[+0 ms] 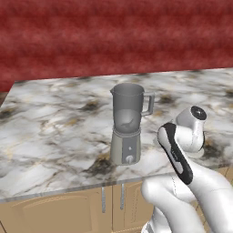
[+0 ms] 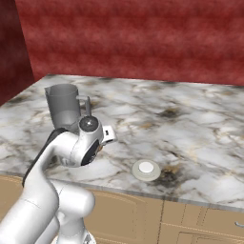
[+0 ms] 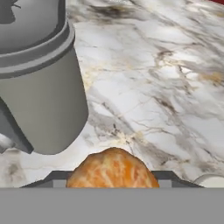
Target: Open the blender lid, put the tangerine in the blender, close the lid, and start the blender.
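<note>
Hand view: tangerine clamped in gripper, beside blender base.

The white and grey marble counter with brown veins runs wide under a dark red wall, above beige wooden cabinet doors. On it stands the tall grey blender, upright, its translucent jar open at the top, near the front edge of the counter. The round beige-grey blender lid with a white cap in its centre lies flat on the counter, apart from the blender, also near the front edge.
</note>
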